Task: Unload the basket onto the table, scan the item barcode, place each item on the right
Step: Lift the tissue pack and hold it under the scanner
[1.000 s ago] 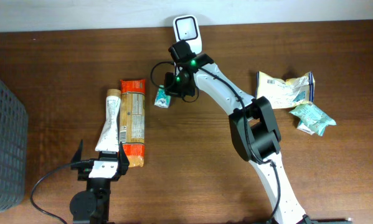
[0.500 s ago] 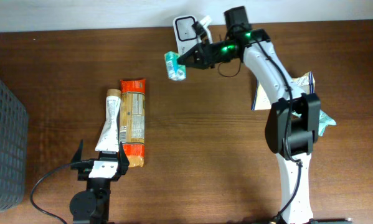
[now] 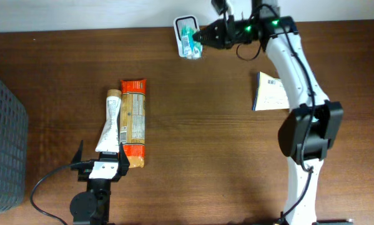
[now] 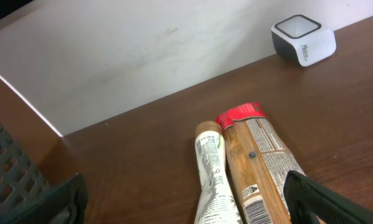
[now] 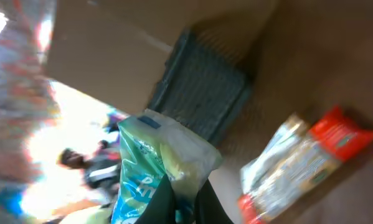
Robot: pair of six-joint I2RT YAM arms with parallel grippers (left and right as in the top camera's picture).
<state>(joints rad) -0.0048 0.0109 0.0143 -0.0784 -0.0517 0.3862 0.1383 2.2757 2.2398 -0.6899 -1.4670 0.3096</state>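
Note:
The item is a small teal and white snack packet, and my right gripper is shut on it. It hangs over the white barcode scanner at the table's back edge. In the right wrist view the packet is pinched between the two black fingers; the view is blurred and no barcode shows. My left gripper stands open near the front edge, just below a white tube. The scanner shows far off in the left wrist view.
An orange-and-brown snack pack lies beside the tube. A white and yellow packet lies at the right, partly under the right arm. A grey basket stands at the left edge.
The right arm has lifted the teal packet from the table's middle and swung it back and right, up over the scanner. The left arm has not moved.

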